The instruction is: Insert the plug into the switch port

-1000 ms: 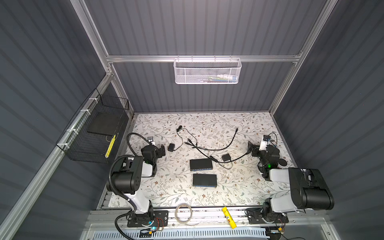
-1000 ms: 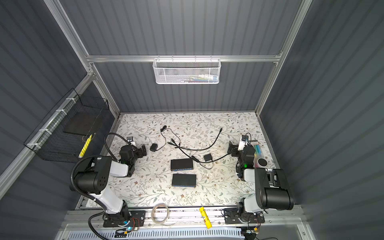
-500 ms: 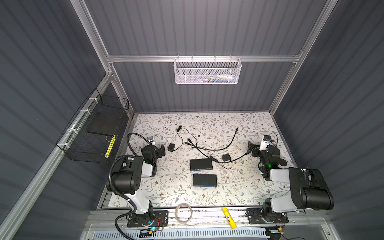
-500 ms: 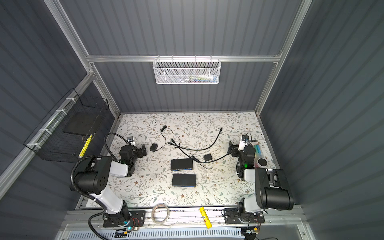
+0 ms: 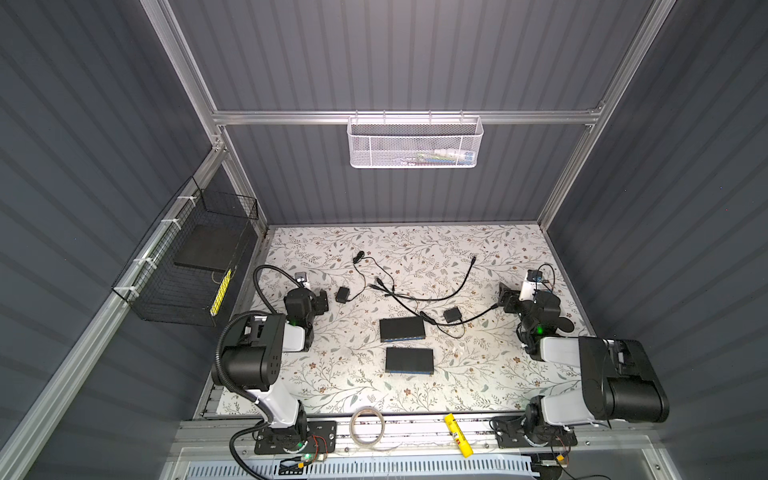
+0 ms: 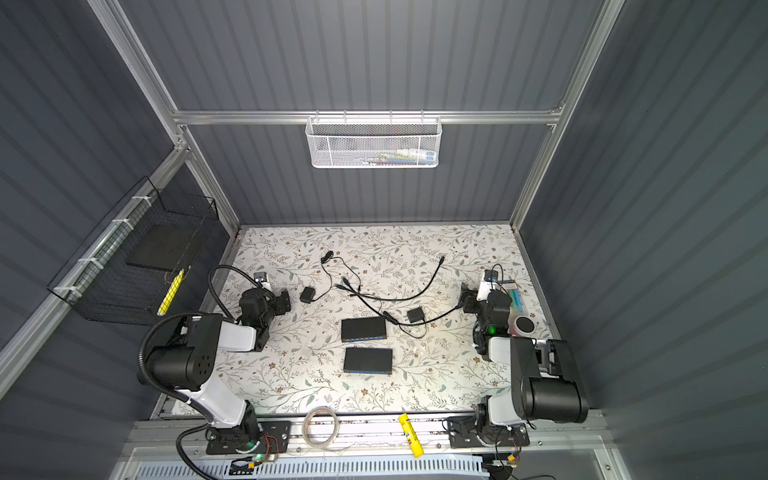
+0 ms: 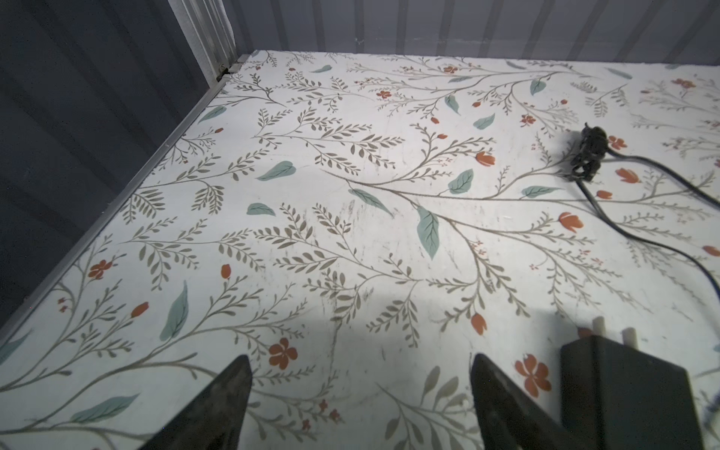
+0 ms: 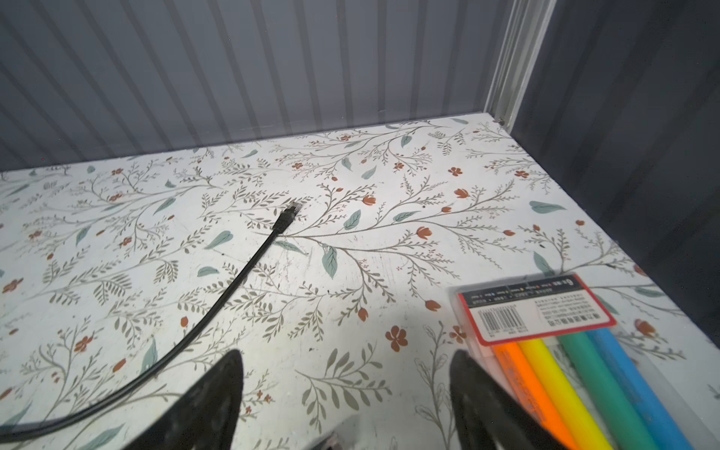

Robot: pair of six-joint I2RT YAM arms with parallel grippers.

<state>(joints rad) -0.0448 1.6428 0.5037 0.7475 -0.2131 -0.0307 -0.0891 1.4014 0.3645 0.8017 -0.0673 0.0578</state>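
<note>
Two black switches [image 5: 402, 329] [image 5: 409, 360] lie flat mid-table, and both top views show them [image 6: 363, 328] [image 6: 368, 360]. A black network cable ends in a plug [image 8: 290, 212] lying loose on the floral table, seen toward the back in a top view [image 5: 473, 259]. My right gripper [image 8: 345, 366] is open and empty, low over the table at the right [image 5: 505, 299], with the cable running past its left finger. My left gripper [image 7: 360, 370] is open and empty at the left [image 5: 322, 301]. The switch ports are visible from here.
A black power adapter [image 7: 623, 393] lies right beside my left gripper, and a second adapter [image 5: 451, 314] sits near the switches. Thin power leads tangle mid-table [image 5: 374, 282]. A pack of coloured markers [image 8: 565, 350] lies beside my right gripper. Walls close in the table edges.
</note>
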